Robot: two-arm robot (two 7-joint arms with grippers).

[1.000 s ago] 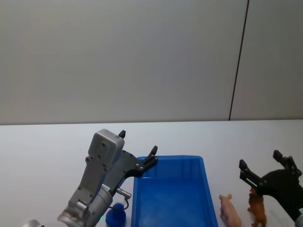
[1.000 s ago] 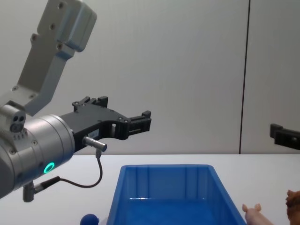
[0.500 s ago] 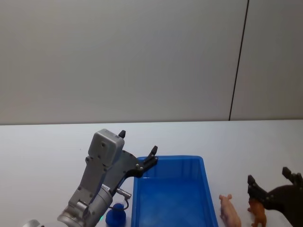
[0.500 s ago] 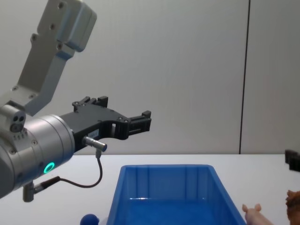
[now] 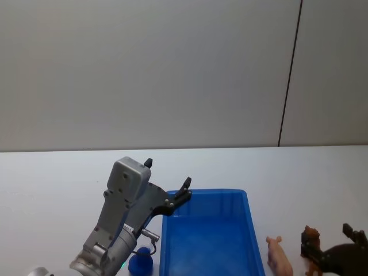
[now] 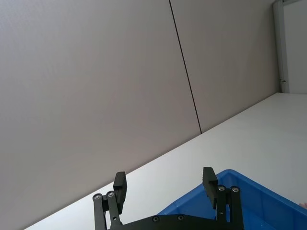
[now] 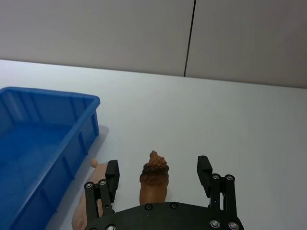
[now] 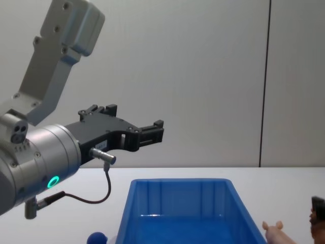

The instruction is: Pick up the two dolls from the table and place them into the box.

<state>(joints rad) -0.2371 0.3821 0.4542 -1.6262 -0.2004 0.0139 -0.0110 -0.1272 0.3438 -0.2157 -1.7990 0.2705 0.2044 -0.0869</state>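
The blue box (image 5: 207,236) stands on the white table (image 5: 57,184), and nothing shows on the part of its floor I can see. To its right stand the two dolls: a pale pink pig (image 5: 279,257) and, beyond it, a shaggy brown animal (image 5: 311,237). My right gripper (image 7: 159,168) is still a little above the table, on its way down, open, with one finger on each side of the brown doll (image 7: 154,178); the pink doll (image 7: 79,219) lies just outside one finger. My left gripper (image 5: 167,173) hangs open in the air by the box's far left corner, holding nothing.
A small dark blue rounded object (image 5: 141,263) sits on the table just left of the box, under my left arm. Open white tabletop stretches behind the box and to the far right. A grey wall with a dark vertical seam (image 5: 289,75) closes the back.
My right gripper has dropped from above the brown doll toward the table, its open fingers now flanking the doll. The left arm, box and pink doll have stayed put.
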